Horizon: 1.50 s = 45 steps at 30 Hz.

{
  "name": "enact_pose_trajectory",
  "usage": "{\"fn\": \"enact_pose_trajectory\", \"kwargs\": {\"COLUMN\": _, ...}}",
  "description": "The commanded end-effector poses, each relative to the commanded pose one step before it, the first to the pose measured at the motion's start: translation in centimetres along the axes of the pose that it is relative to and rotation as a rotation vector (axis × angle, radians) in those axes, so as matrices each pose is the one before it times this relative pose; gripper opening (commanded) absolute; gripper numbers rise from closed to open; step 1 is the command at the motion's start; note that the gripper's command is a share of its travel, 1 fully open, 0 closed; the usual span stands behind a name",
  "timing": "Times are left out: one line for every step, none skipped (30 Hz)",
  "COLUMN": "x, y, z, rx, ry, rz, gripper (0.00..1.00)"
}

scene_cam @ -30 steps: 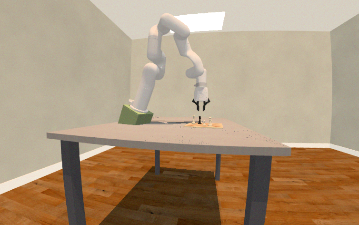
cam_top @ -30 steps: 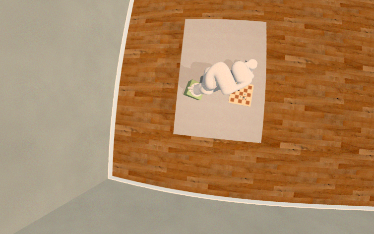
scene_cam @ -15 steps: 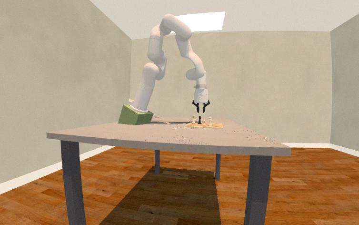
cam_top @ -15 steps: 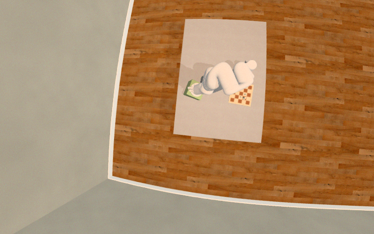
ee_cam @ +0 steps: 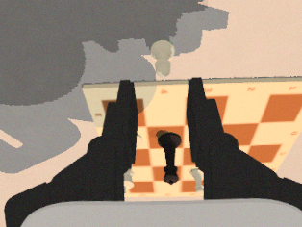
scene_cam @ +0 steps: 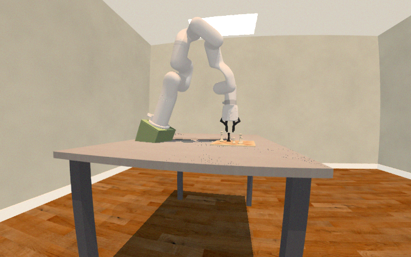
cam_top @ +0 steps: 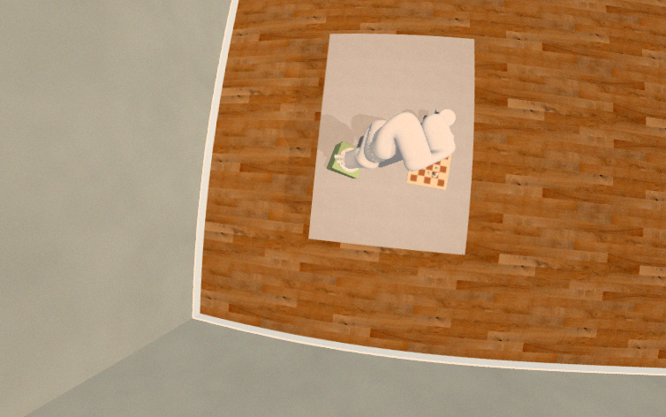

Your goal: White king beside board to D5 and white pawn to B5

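The chessboard (cam_top: 441,183) (scene_cam: 248,144) (ee_cam: 277,109) lies on the table near its right edge. A black piece (scene_cam: 228,136) (ee_cam: 169,155) (cam_top: 435,173) stands upright on the board. My gripper (scene_cam: 229,122) (ee_cam: 161,96) hangs above the white piece off the board, clear of its top, with the fingers apart and nothing between them. A pale white piece (ee_cam: 162,55) stands on the table just off the board's edge; it is too small to tell whether it is the pawn or the king. In the side view, white pieces (scene_cam: 222,135) (scene_cam: 240,138) stand left and right of the black one.
The arm's green base block (cam_top: 337,161) (scene_cam: 151,133) sits on the table (cam_top: 393,221) (scene_cam: 194,157) to the left of the board. The arm arches over part of the board and hides it in the overhead view.
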<state>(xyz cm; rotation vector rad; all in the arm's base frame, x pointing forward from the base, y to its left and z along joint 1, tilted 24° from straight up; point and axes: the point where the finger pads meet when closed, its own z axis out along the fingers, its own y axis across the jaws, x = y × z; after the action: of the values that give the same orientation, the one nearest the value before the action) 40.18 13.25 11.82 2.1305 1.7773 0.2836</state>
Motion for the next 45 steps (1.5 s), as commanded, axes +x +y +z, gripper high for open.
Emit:
{"fn": "enact_pose_trajectory", "kwargs": {"x": 0.076, "y": 0.130, "z": 0.568, "rx": -0.00490, "ry": -0.00106, "rz": 0.00008, "gripper": 0.34}}
{"fn": "enact_pose_trajectory", "kwargs": {"x": 0.000, "y": -0.001, "z": 0.119, "rx": 0.00002, "ry": 0.00002, "rz": 0.00000, "gripper": 0.34}}
{"fn": "enact_pose_trajectory", "kwargs": {"x": 0.000, "y": 0.001, "z": 0.109, "rx": -0.00003, "ry": -0.00003, "rz": 0.00001, "gripper": 0.34}}
{"fn": "enact_pose_trajectory", "kwargs": {"x": 0.000, "y": 0.001, "z": 0.103, "rx": -0.00001, "ry": -0.00001, "rz": 0.00000, "gripper": 0.34}}
{"fn": "enact_pose_trajectory", "kwargs": {"x": 0.000, "y": 0.000, "z": 0.097, "rx": 0.00001, "ry": 0.00001, "rz": 0.00000, "gripper": 0.34}}
{"fn": "enact_pose_trajectory", "kwargs": {"x": 0.000, "y": -0.001, "z": 0.090, "rx": 0.00002, "ry": 0.00002, "rz": 0.00000, "gripper": 0.34}}
{"fn": "enact_pose_trajectory", "kwargs": {"x": 0.000, "y": 0.000, "z": 0.083, "rx": 0.00001, "ry": 0.00001, "rz": 0.00000, "gripper": 0.34}}
{"fn": "enact_pose_trajectory", "kwargs": {"x": 0.000, "y": 0.001, "z": 0.073, "rx": -0.00002, "ry": -0.00002, "rz": 0.00000, "gripper": 0.34}}
{"fn": "enact_pose_trajectory", "kwargs": {"x": 0.000, "y": 0.001, "z": 0.066, "rx": -0.00001, "ry": -0.00001, "rz": 0.00000, "gripper": 0.34}}
{"fn": "enact_pose_trajectory", "kwargs": {"x": 0.000, "y": 0.000, "z": 0.060, "rx": 0.00000, "ry": 0.00000, "rz": 0.00000, "gripper": 0.34}}
{"fn": "enact_pose_trajectory", "kwargs": {"x": 0.000, "y": 0.000, "z": 0.053, "rx": 0.00000, "ry": 0.00000, "rz": 0.00000, "gripper": 0.34}}
{"fn": "enact_pose_trajectory", "kwargs": {"x": 0.000, "y": 0.000, "z": 0.000, "rx": 0.00000, "ry": 0.00000, "rz": 0.00000, "gripper": 0.34}}
{"fn": "enact_pose_trajectory", "kwargs": {"x": 0.000, "y": 0.000, "z": 0.000, "rx": 0.00000, "ry": 0.00000, "rz": 0.00000, "gripper": 0.34}}
{"fn": "enact_pose_trajectory", "kwargs": {"x": 0.000, "y": 0.000, "z": 0.046, "rx": 0.00000, "ry": 0.00000, "rz": 0.00000, "gripper": 0.34}}
{"fn": "enact_pose_trajectory", "kwargs": {"x": 0.000, "y": 0.000, "z": 0.039, "rx": 0.00001, "ry": 0.00001, "rz": 0.00000, "gripper": 0.34}}
{"fn": "enact_pose_trajectory", "kwargs": {"x": 0.000, "y": 0.000, "z": 0.032, "rx": 0.00001, "ry": 0.00001, "rz": 0.00000, "gripper": 0.34}}
{"fn": "enact_pose_trajectory", "kwargs": {"x": 0.000, "y": 0.000, "z": 0.026, "rx": 0.00001, "ry": 0.00001, "rz": 0.00000, "gripper": 0.34}}
{"fn": "enact_pose_trajectory", "kwargs": {"x": 0.000, "y": 0.000, "z": 0.020, "rx": 0.00001, "ry": 0.00001, "rz": 0.00000, "gripper": 0.34}}
{"fn": "enact_pose_trajectory", "kwargs": {"x": 0.000, "y": 0.000, "z": 0.015, "rx": 0.00000, "ry": 0.00000, "rz": 0.00000, "gripper": 0.34}}
{"fn": "enact_pose_trajectory", "kwargs": {"x": 0.000, "y": 0.000, "z": 0.011, "rx": 0.00000, "ry": 0.00000, "rz": 0.00000, "gripper": 0.34}}
{"fn": "enact_pose_trajectory", "kwargs": {"x": 0.000, "y": 0.000, "z": 0.007, "rx": 0.00000, "ry": 0.00000, "rz": 0.00000, "gripper": 0.34}}
{"fn": "enact_pose_trajectory", "kwargs": {"x": 0.000, "y": 0.000, "z": 0.004, "rx": 0.00000, "ry": 0.00000, "rz": 0.00000, "gripper": 0.34}}
{"fn": "enact_pose_trajectory", "kwargs": {"x": 0.000, "y": 0.000, "z": 0.001, "rx": 0.00000, "ry": 0.00000, "rz": 0.00000, "gripper": 0.34}}
{"fn": "enact_pose_trajectory", "kwargs": {"x": 0.000, "y": 0.000, "z": 0.000, "rx": 0.00000, "ry": 0.00000, "rz": 0.00000, "gripper": 0.34}}
{"fn": "enact_pose_trajectory", "kwargs": {"x": 0.000, "y": 0.000, "z": 0.000, "rx": 0.00000, "ry": 0.00000, "rz": 0.00000, "gripper": 0.34}}
{"fn": "enact_pose_trajectory", "kwargs": {"x": 0.000, "y": 0.000, "z": 0.000, "rx": 0.00000, "ry": 0.00000, "rz": 0.00000, "gripper": 0.34}}
{"fn": "enact_pose_trajectory", "kwargs": {"x": 0.000, "y": 0.000, "z": 0.000, "rx": 0.00000, "ry": 0.00000, "rz": 0.00000, "gripper": 0.34}}
{"fn": "enact_pose_trajectory", "kwargs": {"x": 0.000, "y": 0.000, "z": 0.000, "rx": 0.00000, "ry": 0.00000, "rz": 0.00000, "gripper": 0.34}}
{"fn": "enact_pose_trajectory", "kwargs": {"x": 0.000, "y": 0.000, "z": 0.000, "rx": 0.00000, "ry": 0.00000, "rz": 0.00000, "gripper": 0.34}}
{"fn": "enact_pose_trajectory", "kwargs": {"x": 0.000, "y": 0.000, "z": 0.000, "rx": 0.00000, "ry": 0.00000, "rz": 0.00000, "gripper": 0.34}}
{"fn": "enact_pose_trajectory", "kwargs": {"x": 0.000, "y": 0.000, "z": 0.000, "rx": 0.00000, "ry": 0.00000, "rz": 0.00000, "gripper": 0.34}}
{"fn": "enact_pose_trajectory", "kwargs": {"x": 0.000, "y": 0.000, "z": 0.000, "rx": 0.00000, "ry": 0.00000, "rz": 0.00000, "gripper": 0.34}}
{"fn": "enact_pose_trajectory", "kwargs": {"x": 0.000, "y": 0.000, "z": 0.000, "rx": 0.00000, "ry": 0.00000, "rz": 0.00000, "gripper": 0.34}}
{"fn": "enact_pose_trajectory", "kwargs": {"x": 0.000, "y": 0.000, "z": 0.000, "rx": 0.00000, "ry": 0.00000, "rz": 0.00000, "gripper": 0.34}}
{"fn": "enact_pose_trajectory", "kwargs": {"x": 0.000, "y": 0.000, "z": 0.000, "rx": 0.00000, "ry": 0.00000, "rz": 0.00000, "gripper": 0.34}}
{"fn": "enact_pose_trajectory", "kwargs": {"x": 0.000, "y": 0.000, "z": 0.000, "rx": 0.00000, "ry": 0.00000, "rz": 0.00000, "gripper": 0.34}}
{"fn": "enact_pose_trajectory", "kwargs": {"x": 0.000, "y": 0.000, "z": 0.000, "rx": 0.00000, "ry": 0.00000, "rz": 0.00000, "gripper": 0.34}}
{"fn": "enact_pose_trajectory", "kwargs": {"x": 0.000, "y": 0.000, "z": 0.000, "rx": 0.00000, "ry": 0.00000, "rz": 0.00000, "gripper": 0.34}}
{"fn": "enact_pose_trajectory", "kwargs": {"x": 0.000, "y": 0.000, "z": 0.000, "rx": 0.00000, "ry": 0.00000, "rz": 0.00000, "gripper": 0.34}}
{"fn": "enact_pose_trajectory", "kwargs": {"x": 0.000, "y": 0.000, "z": 0.000, "rx": 0.00000, "ry": 0.00000, "rz": 0.00000, "gripper": 0.34}}
{"fn": "enact_pose_trajectory", "kwargs": {"x": 0.000, "y": 0.000, "z": 0.000, "rx": 0.00000, "ry": 0.00000, "rz": 0.00000, "gripper": 0.34}}
{"fn": "enact_pose_trajectory", "kwargs": {"x": 0.000, "y": 0.000, "z": 0.000, "rx": 0.00000, "ry": 0.00000, "rz": 0.00000, "gripper": 0.34}}
{"fn": "enact_pose_trajectory", "kwargs": {"x": 0.000, "y": 0.000, "z": 0.000, "rx": 0.00000, "ry": 0.00000, "rz": 0.00000, "gripper": 0.34}}
{"fn": "enact_pose_trajectory", "kwargs": {"x": 0.000, "y": 0.000, "z": 0.000, "rx": 0.00000, "ry": 0.00000, "rz": 0.00000, "gripper": 0.34}}
{"fn": "enact_pose_trajectory", "kwargs": {"x": 0.000, "y": 0.000, "z": 0.000, "rx": 0.00000, "ry": 0.00000, "rz": 0.00000, "gripper": 0.34}}
